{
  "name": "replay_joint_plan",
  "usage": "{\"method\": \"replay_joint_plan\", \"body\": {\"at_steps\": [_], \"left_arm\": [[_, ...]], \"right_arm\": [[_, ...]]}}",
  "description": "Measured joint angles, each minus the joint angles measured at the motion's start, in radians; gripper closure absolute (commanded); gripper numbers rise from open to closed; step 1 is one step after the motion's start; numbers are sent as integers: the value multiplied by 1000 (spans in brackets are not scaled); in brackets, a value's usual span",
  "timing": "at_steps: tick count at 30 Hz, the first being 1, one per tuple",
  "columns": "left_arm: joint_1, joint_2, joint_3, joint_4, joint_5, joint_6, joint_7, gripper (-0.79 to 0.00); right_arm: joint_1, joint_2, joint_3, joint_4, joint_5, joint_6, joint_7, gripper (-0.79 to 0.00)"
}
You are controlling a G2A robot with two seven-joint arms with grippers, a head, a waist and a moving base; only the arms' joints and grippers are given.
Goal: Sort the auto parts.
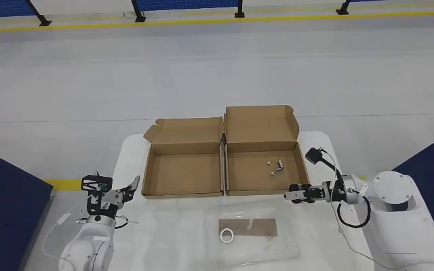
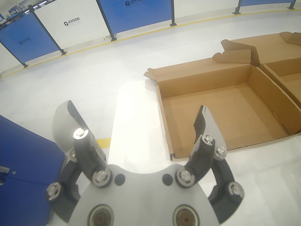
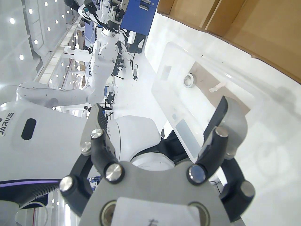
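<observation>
White table [image 1: 169, 217], left hand [image 2: 136, 106] and right hand [image 3: 160, 102] spread apart, top view's right box [image 1: 247, 162] holding parts [image 1: 273, 168].

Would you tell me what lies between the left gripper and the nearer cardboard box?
Only white table separates the left gripper from that box, in the left wrist view.

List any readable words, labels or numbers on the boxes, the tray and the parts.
Left cardboard box: none.
Right cardboard box: none.
Clear tray: two pale label patches, nothing legible.
White ring, small parts: none.
</observation>
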State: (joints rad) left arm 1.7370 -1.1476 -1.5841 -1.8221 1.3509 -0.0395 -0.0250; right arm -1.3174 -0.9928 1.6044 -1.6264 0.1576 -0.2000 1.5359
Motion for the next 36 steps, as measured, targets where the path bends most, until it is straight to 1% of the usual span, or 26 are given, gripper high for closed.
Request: {"method": "replay_joint_plan", "body": {"at_steps": [1, 2, 3, 5, 6, 9, 14, 16, 19, 22, 24, 26, 36], "left_arm": [[8, 3, 6, -19, 3, -45, -26, -785], [20, 8, 2, -51, -2, -122, -67, -785], [26, 12, -5, -75, 1, -178, -88, -785], [28, 13, -9, -82, 28, -247, -93, -785], [28, 13, -9, -77, 32, -245, -91, -785], [27, 12, -9, -73, 32, -198, -89, -785], [27, 13, -9, -77, 32, -200, -89, -785], [32, 14, -11, -99, 42, -215, -95, -785], [43, 16, 1, -167, 72, -247, -161, -785], [52, 18, 33, -241, 94, -286, -252, -785], [48, 20, 62, -287, 125, -323, -338, -785], [39, 21, 79, -310, 139, -358, -408, -785], [39, 21, 78, -308, 139, -354, -400, -785]], "right_arm": [[0, 0, 0, 0, 0, 0, 0, -785], [0, 0, 0, 0, 0, 0, 0, -785], [0, 0, 0, 0, 0, 0, 0, -785], [0, 0, 0, 0, 0, 0, 0, -785], [0, 0, 0, 0, 0, 0, 0, -785], [0, 0, 0, 0, 0, 0, 0, -785], [0, 0, 0, 0, 0, 0, 0, -785], [0, 0, 0, 0, 0, 0, 0, -785], [0, 0, 0, 0, 0, 0, 0, -785], [0, 0, 0, 0, 0, 0, 0, -785], [0, 0, 0, 0, 0, 0, 0, -785], [0, 0, 0, 0, 0, 0, 0, -785], [0, 0, 0, 0, 0, 0, 0, -785]]}}
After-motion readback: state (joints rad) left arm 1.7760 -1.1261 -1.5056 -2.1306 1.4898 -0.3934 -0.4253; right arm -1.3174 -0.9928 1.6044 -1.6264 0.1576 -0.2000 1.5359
